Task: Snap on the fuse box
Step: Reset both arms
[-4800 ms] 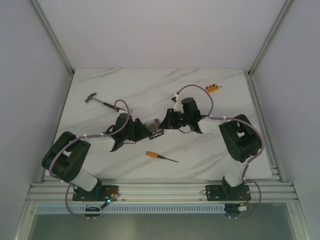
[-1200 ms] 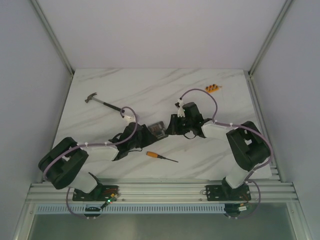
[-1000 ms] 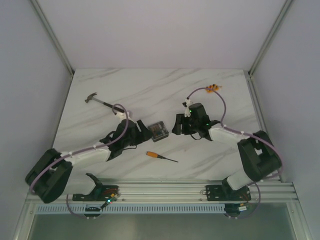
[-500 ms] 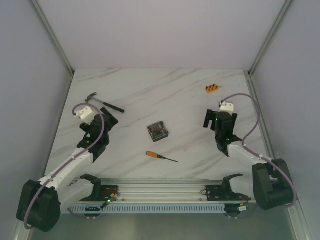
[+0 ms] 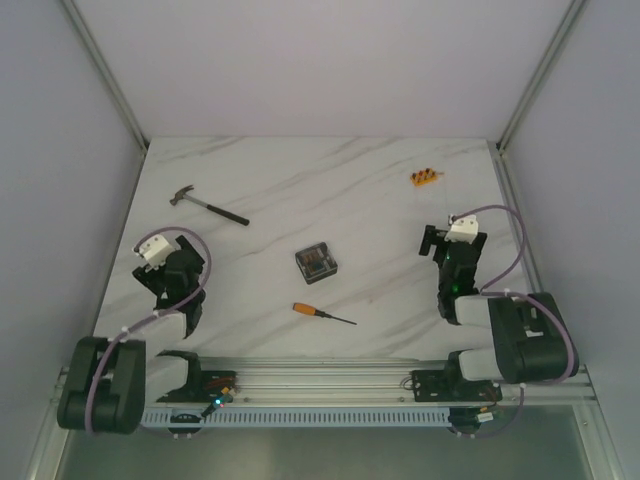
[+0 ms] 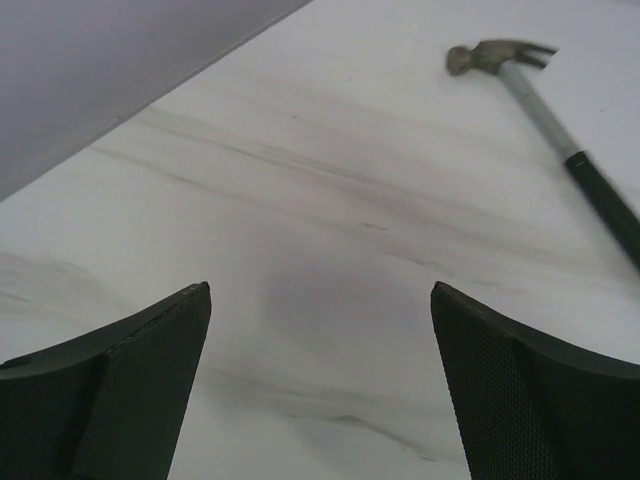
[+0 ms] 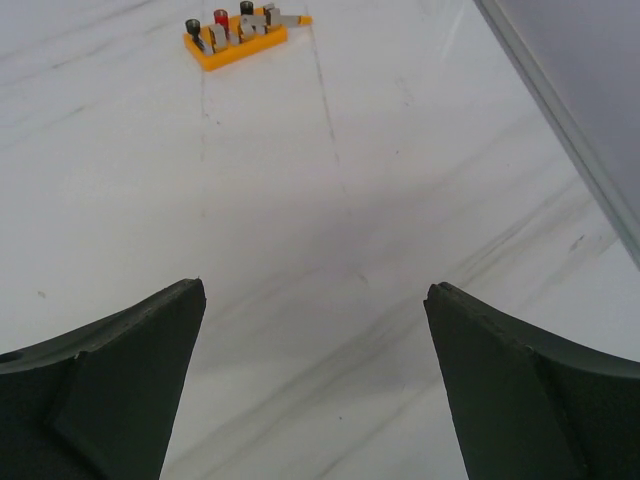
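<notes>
Fuse box, small black squarish plastic one [image 5: 316,263], sits mid-tabletop [image 5: 300,190], nothing holding it. Left gripper [image 6: 320,300] and right gripper [image 7: 315,290] both wide, empty, well apart from it. Risk: can't tell if latches are fully seated; a half-snapped cover could pop loose.

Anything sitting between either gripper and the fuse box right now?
Nothing visible. The fuse box sits alone at the centre, with bare table between it and the left gripper and right gripper. The screwdriver lies nearer the front edge, the hammer farther back, off both paths.
</notes>
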Controlling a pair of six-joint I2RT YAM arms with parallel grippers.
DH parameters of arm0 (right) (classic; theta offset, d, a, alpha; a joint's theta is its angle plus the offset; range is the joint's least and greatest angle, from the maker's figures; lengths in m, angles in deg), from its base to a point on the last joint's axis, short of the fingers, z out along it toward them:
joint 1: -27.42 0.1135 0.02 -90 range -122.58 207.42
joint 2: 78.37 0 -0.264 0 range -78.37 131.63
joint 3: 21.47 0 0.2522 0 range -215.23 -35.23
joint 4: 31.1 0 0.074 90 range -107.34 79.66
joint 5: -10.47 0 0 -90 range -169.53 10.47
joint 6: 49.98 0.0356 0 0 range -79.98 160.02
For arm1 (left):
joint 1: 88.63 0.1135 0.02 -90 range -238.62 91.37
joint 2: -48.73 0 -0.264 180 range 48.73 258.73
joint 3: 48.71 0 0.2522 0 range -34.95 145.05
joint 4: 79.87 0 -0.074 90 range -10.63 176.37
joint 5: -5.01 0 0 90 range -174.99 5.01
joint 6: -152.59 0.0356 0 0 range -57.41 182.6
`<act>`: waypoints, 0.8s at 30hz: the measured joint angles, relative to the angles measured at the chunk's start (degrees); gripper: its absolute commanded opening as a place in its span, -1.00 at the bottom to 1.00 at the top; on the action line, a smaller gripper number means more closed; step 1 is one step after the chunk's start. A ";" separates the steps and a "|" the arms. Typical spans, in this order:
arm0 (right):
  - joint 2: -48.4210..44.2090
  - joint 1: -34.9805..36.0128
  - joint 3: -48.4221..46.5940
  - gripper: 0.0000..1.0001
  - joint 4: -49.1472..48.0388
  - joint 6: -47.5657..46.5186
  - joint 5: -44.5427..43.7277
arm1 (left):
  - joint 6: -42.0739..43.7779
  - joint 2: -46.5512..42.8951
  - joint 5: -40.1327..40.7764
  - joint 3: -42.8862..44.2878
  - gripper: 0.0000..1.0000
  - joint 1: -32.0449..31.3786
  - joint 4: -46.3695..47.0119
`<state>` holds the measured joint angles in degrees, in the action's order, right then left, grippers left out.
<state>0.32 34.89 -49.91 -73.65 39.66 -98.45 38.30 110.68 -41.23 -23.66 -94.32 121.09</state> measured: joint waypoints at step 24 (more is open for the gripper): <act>9.31 -6.78 1.75 1.00 -13.97 0.17 9.07 | 21.46 27.04 -28.81 1.55 1.00 3.21 34.99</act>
<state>9.63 28.11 -48.16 -87.62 39.83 -89.38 59.76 137.72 -70.03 -22.11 -91.11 156.09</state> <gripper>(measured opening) 0.995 0.998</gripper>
